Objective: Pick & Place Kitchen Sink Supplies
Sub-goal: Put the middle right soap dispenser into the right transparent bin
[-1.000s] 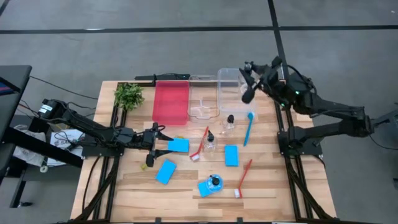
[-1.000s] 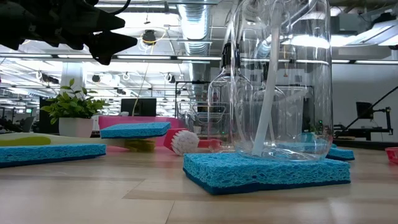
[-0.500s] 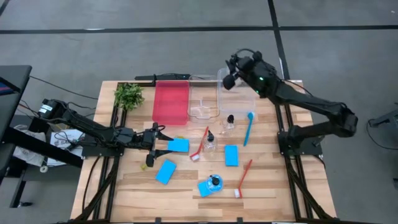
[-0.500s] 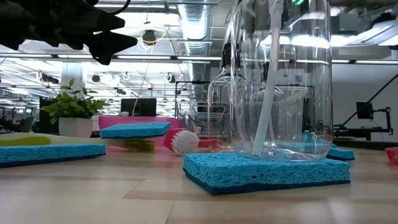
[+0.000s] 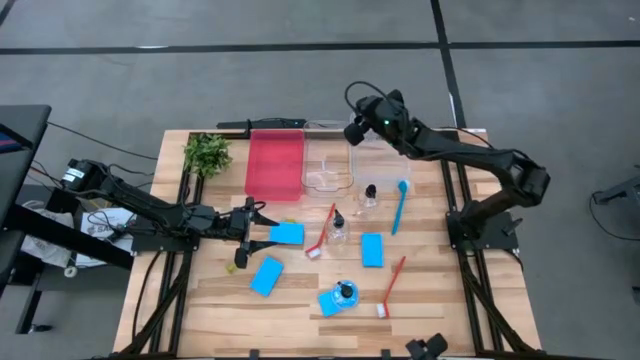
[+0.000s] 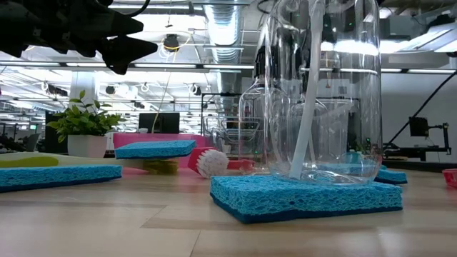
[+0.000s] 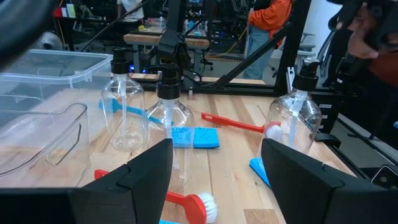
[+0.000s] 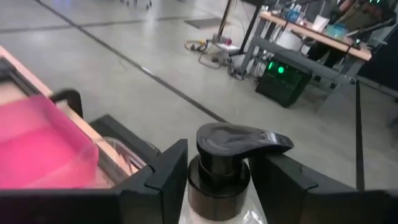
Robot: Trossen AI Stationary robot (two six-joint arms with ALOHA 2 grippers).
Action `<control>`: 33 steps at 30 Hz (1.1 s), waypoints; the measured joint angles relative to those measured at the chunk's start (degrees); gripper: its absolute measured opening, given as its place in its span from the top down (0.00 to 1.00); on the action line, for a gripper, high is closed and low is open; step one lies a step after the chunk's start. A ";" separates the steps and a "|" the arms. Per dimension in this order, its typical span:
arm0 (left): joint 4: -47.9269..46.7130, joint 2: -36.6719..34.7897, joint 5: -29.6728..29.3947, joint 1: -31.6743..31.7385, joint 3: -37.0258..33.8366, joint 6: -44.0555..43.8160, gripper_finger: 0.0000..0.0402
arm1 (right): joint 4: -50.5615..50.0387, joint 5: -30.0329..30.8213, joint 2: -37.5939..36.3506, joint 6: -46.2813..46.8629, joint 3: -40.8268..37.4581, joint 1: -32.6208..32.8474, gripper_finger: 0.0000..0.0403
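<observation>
I have the right pincer [image 5: 356, 131] over the clear trays [image 5: 328, 160], clenched around a black-capped bottle [image 8: 227, 168]. The red tray [image 5: 274, 165] sits beside them. My left pincer [image 5: 258, 220] hangs released beside a blue sponge [image 5: 287, 234] on the surface [image 5: 300, 300].

Bare table [image 5: 440, 300] lies open at the right; sponges [image 5: 372, 250], bottles [image 5: 337, 228] crowd the centre.
</observation>
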 joint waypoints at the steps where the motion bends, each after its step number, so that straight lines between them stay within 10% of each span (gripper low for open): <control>1: -0.02 0.00 0.00 0.00 0.00 0.00 0.38 | -0.08 0.01 0.55 -0.05 0.00 -0.03 0.62; 33: 0.07 0.00 0.00 0.00 0.00 -0.02 0.38 | -10.73 0.28 2.11 -2.07 0.00 -0.02 0.72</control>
